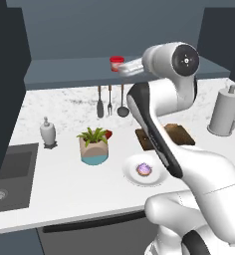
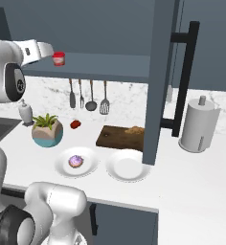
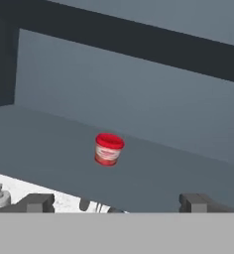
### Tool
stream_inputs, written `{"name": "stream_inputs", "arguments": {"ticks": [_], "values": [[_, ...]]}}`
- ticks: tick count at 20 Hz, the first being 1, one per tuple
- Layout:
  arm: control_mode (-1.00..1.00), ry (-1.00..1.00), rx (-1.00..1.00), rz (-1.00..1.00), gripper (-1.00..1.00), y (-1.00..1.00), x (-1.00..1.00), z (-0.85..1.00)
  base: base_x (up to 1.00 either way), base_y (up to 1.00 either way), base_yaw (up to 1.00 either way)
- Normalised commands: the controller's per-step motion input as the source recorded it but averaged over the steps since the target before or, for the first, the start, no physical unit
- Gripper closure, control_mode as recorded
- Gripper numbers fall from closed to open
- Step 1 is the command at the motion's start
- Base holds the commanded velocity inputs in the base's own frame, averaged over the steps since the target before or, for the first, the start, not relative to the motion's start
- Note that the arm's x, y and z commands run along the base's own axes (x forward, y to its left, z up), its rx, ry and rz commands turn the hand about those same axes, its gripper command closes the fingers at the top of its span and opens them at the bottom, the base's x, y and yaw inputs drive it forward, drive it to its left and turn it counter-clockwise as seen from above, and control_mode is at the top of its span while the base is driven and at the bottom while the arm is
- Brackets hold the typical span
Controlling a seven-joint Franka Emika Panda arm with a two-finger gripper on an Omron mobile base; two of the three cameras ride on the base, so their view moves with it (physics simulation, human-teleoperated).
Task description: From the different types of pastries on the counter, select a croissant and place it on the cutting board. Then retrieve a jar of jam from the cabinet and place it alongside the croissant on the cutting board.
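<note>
Plates: two round white plates point(image 2: 128, 166) lie at the near edge of the desk point(image 2: 191, 177); the left one carries the single purple-frosted pastry point(image 2: 76, 161), the right one is bare.
Cutting board: one dark brown board point(image 2: 118, 138) lies just behind the plates, flat on the desk.
Croissant: one golden-brown piece point(image 2: 134, 129) rests on the far right part of the board, partly hidden by the open cabinet door point(image 2: 155, 81).
Plant: one small pot with green leaves point(image 2: 47, 130) stands left of the plates; one small red thing point(image 2: 75, 124) lies just beside it.
Utensils: four hang on the far wall, above the desk.
Others: one white soap bottle point(image 1: 48, 132) at the left, one paper towel roll point(image 2: 198, 125) at the right.
Jar of jam: one red jar point(image 3: 108, 149) stands upright on the cabinet shelf point(image 3: 188, 171), alone.
Tool: one tool point(image 3: 116, 202), fingers spread wide and holding nothing, is close in front of the jar but apart from it.
</note>
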Motion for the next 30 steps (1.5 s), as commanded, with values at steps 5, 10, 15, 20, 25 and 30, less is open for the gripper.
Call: {"name": "stream_inputs", "arguments": {"ticks": [5,10,15,20,25,30], "values": [[-1.0,0.01,0.0,-0.21,-1.0,0.0,0.17,0.01,0.0,0.0,0.0],[-1.0,0.11,0.0,-0.15,-1.0,0.0,0.3,0.0,0.0,0.0,0.0],[-1.0,0.17,0.0,-0.04,-1.0,0.0,0.33,0.0,0.0,0.0,0.0],[-1.0,0.12,0.03,0.0,-1.0,-0.02,0.37,0.0,0.0,0.0,0.0],[-1.0,0.07,0.02,0.0,-1.0,-0.02,0.21,0.0,0.0,0.0,0.0],[-1.0,0.06,0.01,0.0,-1.0,0.0,0.04,-0.07,0.0,0.0,0.0]]}}
